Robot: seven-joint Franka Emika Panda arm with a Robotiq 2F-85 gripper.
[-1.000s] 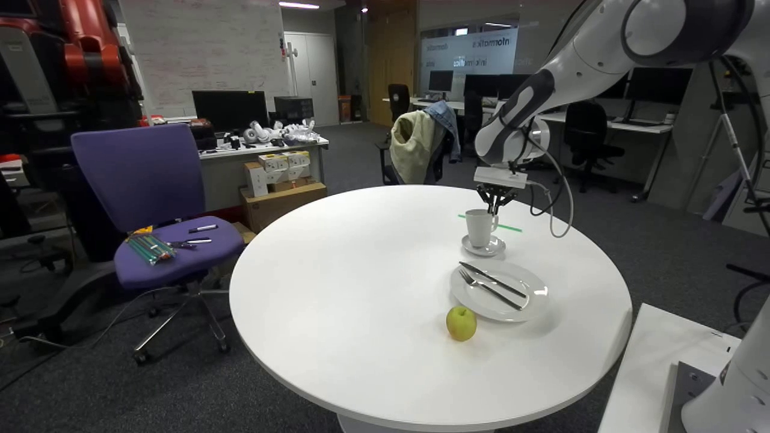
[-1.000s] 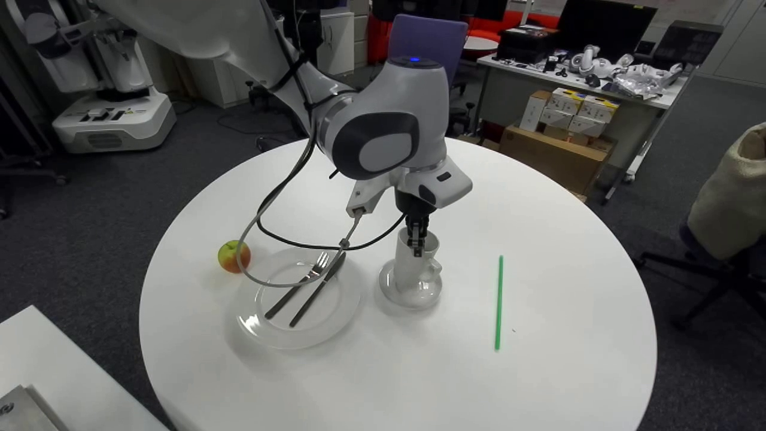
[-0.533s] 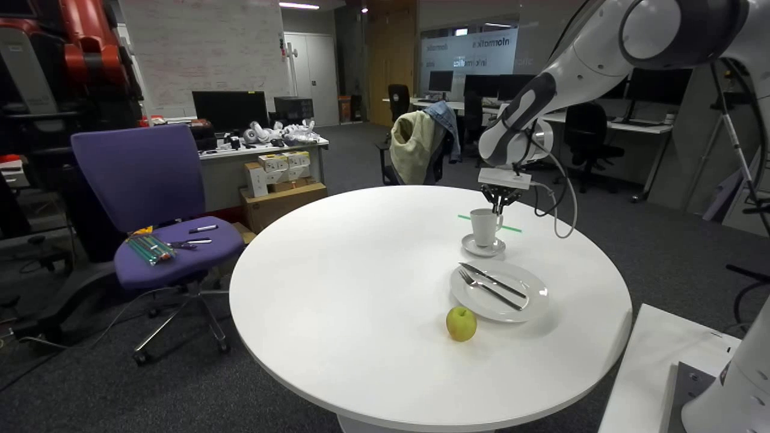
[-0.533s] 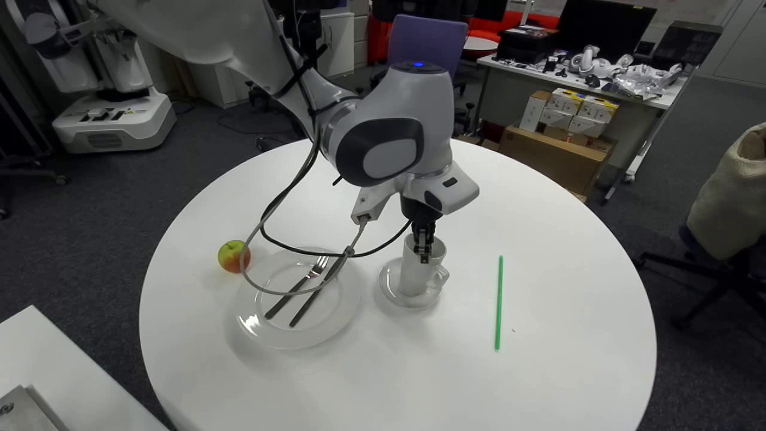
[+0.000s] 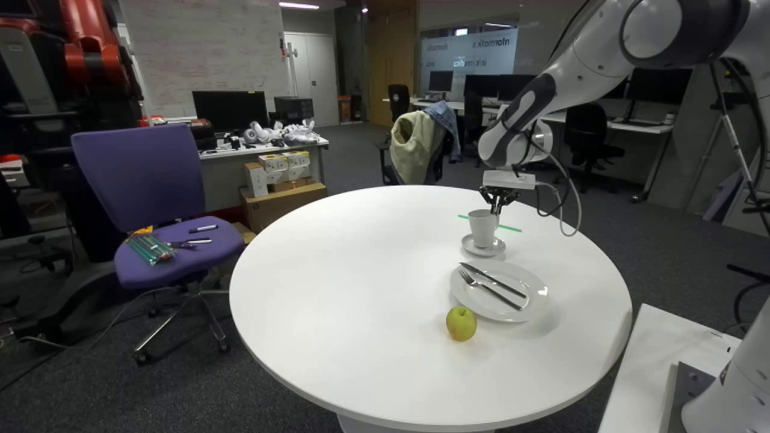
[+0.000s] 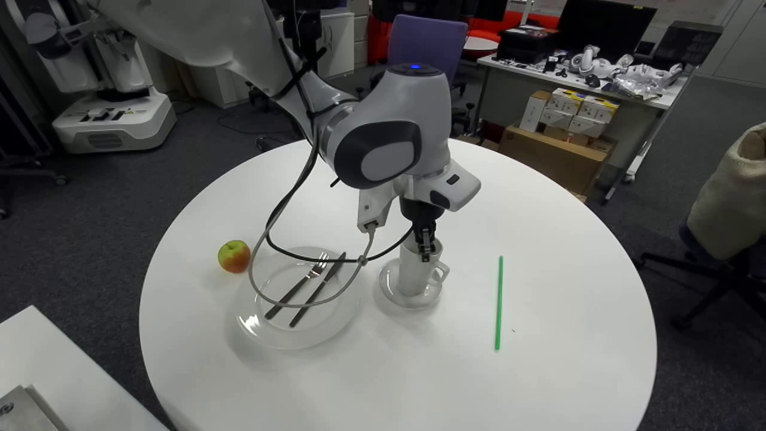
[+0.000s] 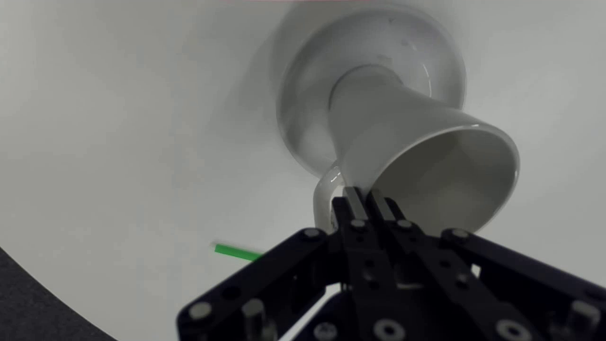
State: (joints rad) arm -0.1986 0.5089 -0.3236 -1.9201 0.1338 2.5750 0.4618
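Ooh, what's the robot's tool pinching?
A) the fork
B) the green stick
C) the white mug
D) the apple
C: in the wrist view the tool has its jaws closed on the rim of the white mug, one jaw inside and one outside.
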